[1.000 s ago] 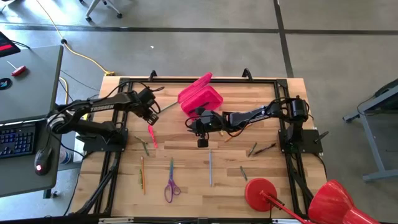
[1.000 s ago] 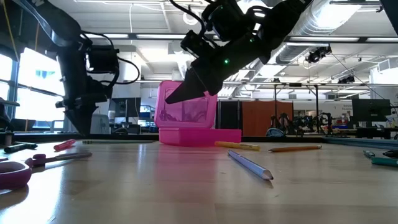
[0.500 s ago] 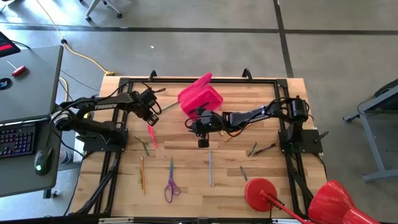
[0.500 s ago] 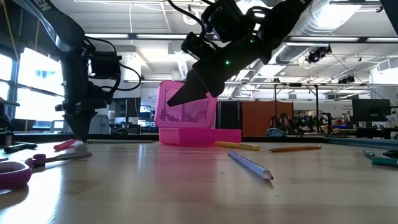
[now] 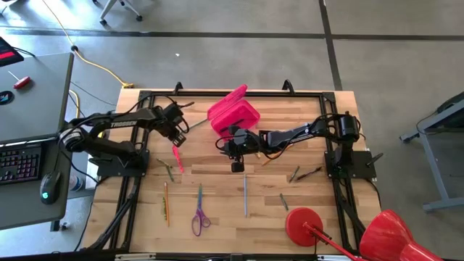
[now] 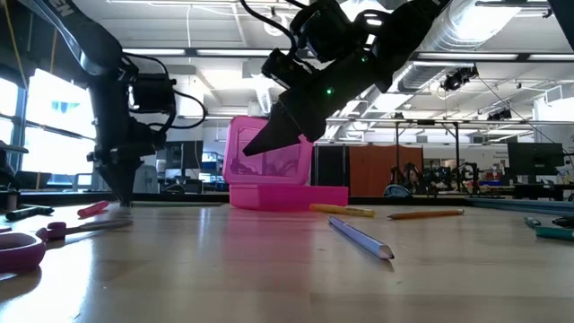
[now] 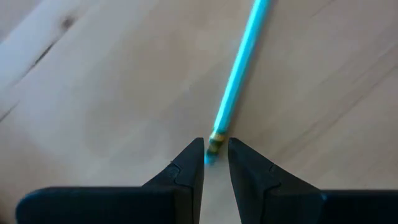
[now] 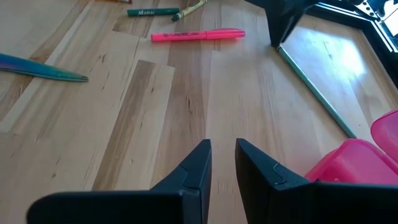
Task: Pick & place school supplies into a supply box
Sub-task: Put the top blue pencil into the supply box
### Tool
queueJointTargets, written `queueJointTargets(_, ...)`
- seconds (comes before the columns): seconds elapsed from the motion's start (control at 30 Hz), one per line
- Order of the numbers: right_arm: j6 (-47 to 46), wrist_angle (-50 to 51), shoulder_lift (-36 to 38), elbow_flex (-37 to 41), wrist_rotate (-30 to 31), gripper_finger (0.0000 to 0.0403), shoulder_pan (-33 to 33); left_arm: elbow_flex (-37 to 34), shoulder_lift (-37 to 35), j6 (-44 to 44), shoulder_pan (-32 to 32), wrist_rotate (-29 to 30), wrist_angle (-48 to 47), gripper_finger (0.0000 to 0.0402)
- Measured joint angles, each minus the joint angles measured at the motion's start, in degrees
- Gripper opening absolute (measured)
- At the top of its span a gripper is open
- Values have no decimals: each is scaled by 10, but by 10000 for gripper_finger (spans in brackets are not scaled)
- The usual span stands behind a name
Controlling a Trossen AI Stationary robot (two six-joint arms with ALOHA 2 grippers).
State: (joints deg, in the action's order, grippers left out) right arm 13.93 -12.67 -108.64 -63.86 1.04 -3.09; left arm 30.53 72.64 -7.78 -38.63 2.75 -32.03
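Note:
A green pencil (image 5: 194,125) lies on the table left of the open pink supply box (image 5: 233,114); it also shows in the left wrist view (image 7: 239,74) and the right wrist view (image 8: 317,93). My left gripper (image 5: 177,138) stands at the table at the pencil's left end, its fingers nearly together around that end (image 7: 216,155). My right gripper (image 5: 223,143) is slightly open and empty, hovering above the table just in front of the box (image 6: 249,144). A pink marker (image 5: 177,158) lies near my left gripper. My left gripper has the green pencil's eraser end (image 7: 212,148) between its two fingertips. The fingers come from above, pointing down, one on either side of the end. The pencil lies flat on the table and runs away from the fingers toward the box.
Purple scissors (image 5: 199,216), an orange pencil (image 5: 166,201), a grey pen (image 5: 245,196) and other pens lie on the near half. Yellow (image 6: 345,210) and orange (image 6: 426,213) pencils lie by the box. A red disc with a handle (image 5: 304,225) sits near right.
My left gripper has come down to the table at the green pencil's end. My right gripper and the box have stayed where they were.

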Motion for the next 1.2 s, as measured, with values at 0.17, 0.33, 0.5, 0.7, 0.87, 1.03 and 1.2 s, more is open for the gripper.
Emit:
queueJointTargets(0.17,0,0,0,0,-1,49,0,0,29,5,0,-3,5,104)
queueJointTargets(0.33,0,1,0,0,-4,47,0,0,35,-7,0,-12,4,104)
queueJointTargets(0.5,0,2,0,0,-4,52,0,0,36,-25,0,-21,-4,98)
queueJointTargets(0.7,0,2,0,0,-4,49,0,0,36,-46,0,-28,-12,56)
queueJointTargets(0.87,-1,2,0,0,-4,47,0,0,36,-47,0,-31,-14,43)
queueJointTargets(1.03,-11,5,0,0,-4,52,0,0,36,-60,0,-32,-14,60)
queueJointTargets(1.2,-22,5,0,0,-5,49,0,4,37,-60,0,-33,-19,40)
